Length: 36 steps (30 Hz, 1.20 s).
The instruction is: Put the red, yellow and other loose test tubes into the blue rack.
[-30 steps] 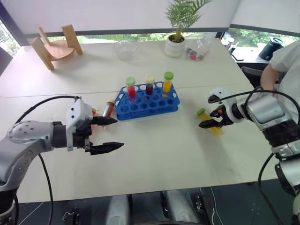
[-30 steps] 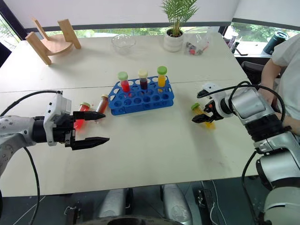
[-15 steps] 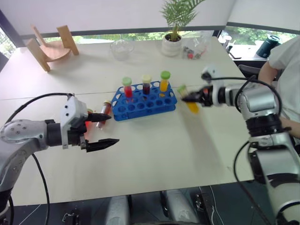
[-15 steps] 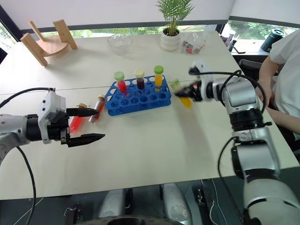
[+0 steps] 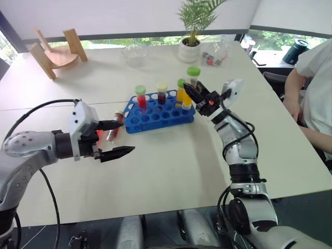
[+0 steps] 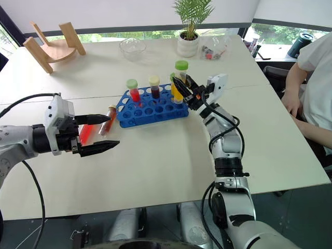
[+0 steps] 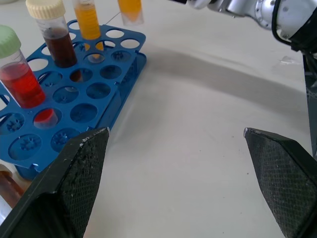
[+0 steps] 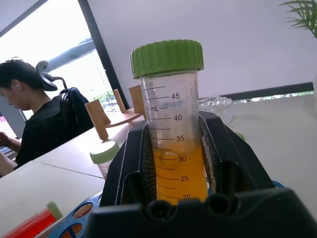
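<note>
Our left hand (image 6: 98, 133) hovers spread over the table (image 6: 155, 171), with two loose test tubes (image 6: 106, 120) lying just beyond it. The blue rack (image 6: 150, 108) holds three upright tubes. Our right hand (image 6: 185, 91) pinches the yellow tube (image 6: 181, 72) upright above the rack's right end.

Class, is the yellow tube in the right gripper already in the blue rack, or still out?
Out. The right gripper holds the yellow tube upright above the blue rack, its bottom clear of the holes.
</note>
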Tool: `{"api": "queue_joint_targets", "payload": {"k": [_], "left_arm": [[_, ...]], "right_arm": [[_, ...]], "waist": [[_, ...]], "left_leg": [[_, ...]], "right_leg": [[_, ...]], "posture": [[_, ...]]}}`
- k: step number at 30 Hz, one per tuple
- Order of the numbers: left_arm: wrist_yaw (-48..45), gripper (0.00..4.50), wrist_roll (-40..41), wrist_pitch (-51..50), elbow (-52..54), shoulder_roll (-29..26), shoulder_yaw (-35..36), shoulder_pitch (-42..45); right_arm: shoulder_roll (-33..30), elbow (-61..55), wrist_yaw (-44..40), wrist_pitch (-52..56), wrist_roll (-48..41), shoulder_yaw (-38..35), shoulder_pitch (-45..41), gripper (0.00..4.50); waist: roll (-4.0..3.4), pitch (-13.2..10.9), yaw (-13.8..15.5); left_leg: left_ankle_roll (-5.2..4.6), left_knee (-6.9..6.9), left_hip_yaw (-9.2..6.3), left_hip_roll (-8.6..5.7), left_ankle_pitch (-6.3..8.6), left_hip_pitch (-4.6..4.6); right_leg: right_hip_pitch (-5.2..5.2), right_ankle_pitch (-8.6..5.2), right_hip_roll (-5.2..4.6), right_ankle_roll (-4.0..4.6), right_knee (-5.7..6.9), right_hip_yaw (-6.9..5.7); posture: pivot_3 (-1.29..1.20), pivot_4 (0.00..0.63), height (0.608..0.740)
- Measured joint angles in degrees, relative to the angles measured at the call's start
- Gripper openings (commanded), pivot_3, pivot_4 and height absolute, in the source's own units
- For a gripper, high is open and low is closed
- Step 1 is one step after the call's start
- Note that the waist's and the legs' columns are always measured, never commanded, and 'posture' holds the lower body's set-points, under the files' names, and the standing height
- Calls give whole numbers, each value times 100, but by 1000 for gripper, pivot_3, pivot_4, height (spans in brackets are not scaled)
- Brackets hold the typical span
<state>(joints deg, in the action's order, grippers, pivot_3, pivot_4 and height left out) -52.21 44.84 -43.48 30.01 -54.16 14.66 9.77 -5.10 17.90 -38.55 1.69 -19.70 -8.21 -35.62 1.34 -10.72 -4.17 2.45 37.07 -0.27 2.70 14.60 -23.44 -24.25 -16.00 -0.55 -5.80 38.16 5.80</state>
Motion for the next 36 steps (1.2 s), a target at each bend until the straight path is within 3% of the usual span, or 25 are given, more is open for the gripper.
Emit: {"api": "queue_joint_targets", "payload": {"k": [8, 31, 36], "left_arm": [[46, 4500, 91, -83, 93, -69, 14, -14], [187, 4500, 95, -114, 176, -37, -17, 8], [306, 4500, 114, -125, 228, 47, -41, 8]], "right_arm": [[-26, 918, -39, -766, 60, 13, -95, 840], [-73, 2011, -111, -1801, 254, 109, -348, 840], [-99, 2149, -183, -1922, 461, 246, -276, 3161]], "waist": [[0, 0, 9], [1, 1, -2], [0, 1, -2]], "left_leg": [[1, 3, 1, -2, -1, -1], [2, 6, 0, -1, -1, 8], [3, 5, -2, -1, -2, 8]], "right_leg": [[2, 0, -4, -1, -1, 0], [12, 1, -2, 0, 2, 1], [12, 2, -2, 1, 3, 0]], "posture": [[0, 150, 740], [0, 150, 740], [0, 150, 740]]}}
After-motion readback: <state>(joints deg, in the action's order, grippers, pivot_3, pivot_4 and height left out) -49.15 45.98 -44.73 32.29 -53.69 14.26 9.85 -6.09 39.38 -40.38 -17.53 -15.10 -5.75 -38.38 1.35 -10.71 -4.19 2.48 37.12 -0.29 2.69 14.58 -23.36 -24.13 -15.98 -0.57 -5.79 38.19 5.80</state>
